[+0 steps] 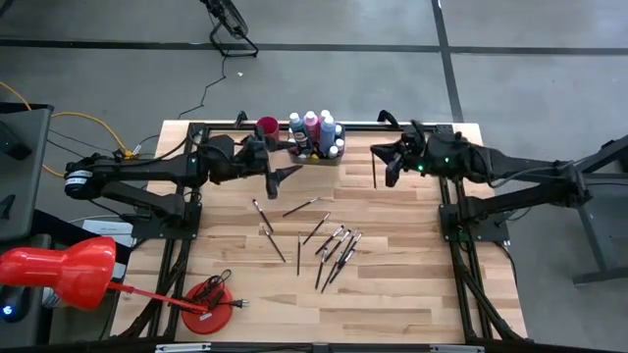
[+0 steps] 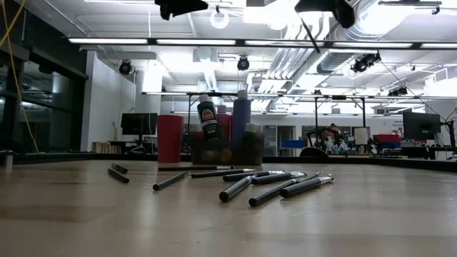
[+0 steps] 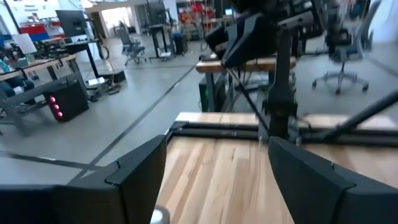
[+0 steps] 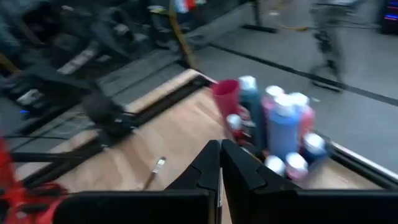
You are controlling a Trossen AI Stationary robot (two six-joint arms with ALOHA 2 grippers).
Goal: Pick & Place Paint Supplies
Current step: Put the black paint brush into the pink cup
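Paint supplies sit in two groups on the desk (image 1: 412, 304), largest first: the paint bottles (image 1: 316, 132) stand upright and packed together in a grey tray (image 1: 316, 157) at the middle of the far edge, with a pink cup (image 1: 267, 126) just beside the tray on the left arm's side; grouping them upright there looks like the sorted end of the job. The paintbrushes (image 1: 334, 250) lie flat and scattered across the middle of the desk, some crossing one another towards the near edge, so I judge them the work not yet done. A red lamp's base rests near the near-left corner, well apart from all of this. The left pincer (image 1: 285, 175) hovers over the desk just on the near side of the tray and cup; its own wrist view shows the fingers (image 3: 140, 180) spread wide with bare wood between them and nothing held, which fits a pincer either freed of a load or readied for a brush. The right pincer (image 1: 388, 169) hangs nearer the far-right corner, its fingers (image 4: 205, 168) pressed together; a thin dark paintbrush (image 1: 374, 167) shows beside it in the high view and hanging below it in the low view, so it appears to be clamped on that brush, carried upright to drop handle-first into a holder.
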